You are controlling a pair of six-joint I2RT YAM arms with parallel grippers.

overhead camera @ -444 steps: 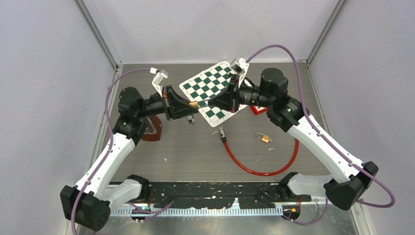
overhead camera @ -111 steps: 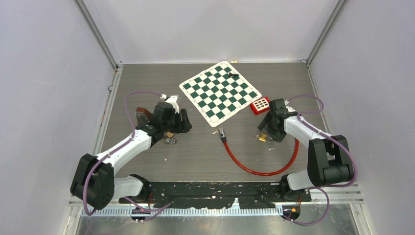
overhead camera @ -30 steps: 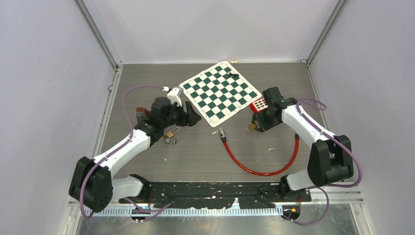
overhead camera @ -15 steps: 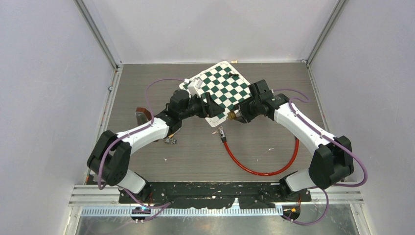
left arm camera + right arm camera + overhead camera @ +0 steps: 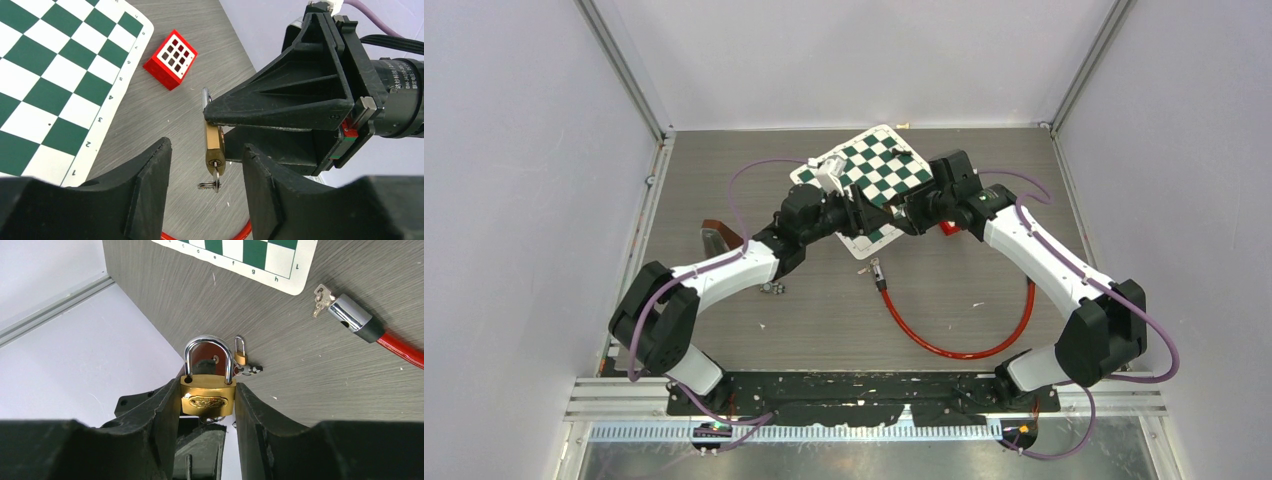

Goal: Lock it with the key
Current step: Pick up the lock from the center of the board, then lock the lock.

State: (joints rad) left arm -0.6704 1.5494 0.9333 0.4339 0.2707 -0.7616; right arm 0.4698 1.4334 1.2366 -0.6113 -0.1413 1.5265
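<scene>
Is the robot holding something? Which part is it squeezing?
The right gripper squeezes the brass padlock by the two sides of its body. The left gripper is open and holds nothing.

I read 4, 3, 2, 1 on the chessboard (image 5: 50, 65) border; my right wrist shows e, f, g, h. The padlock (image 5: 208, 397) stamp is illegible.

The left gripper (image 5: 204, 151) fills the foreground, its two black fingers spread apart. Beyond the gap, the right gripper (image 5: 220, 131) clamps an upright brass padlock (image 5: 215, 147) with a key (image 5: 215, 181) hanging at its underside. On the grey desk (image 5: 150, 115) lie a green-and-white chessboard mat (image 5: 55, 65), a red block (image 5: 170, 59) and a red cable (image 5: 235, 234).
</scene>
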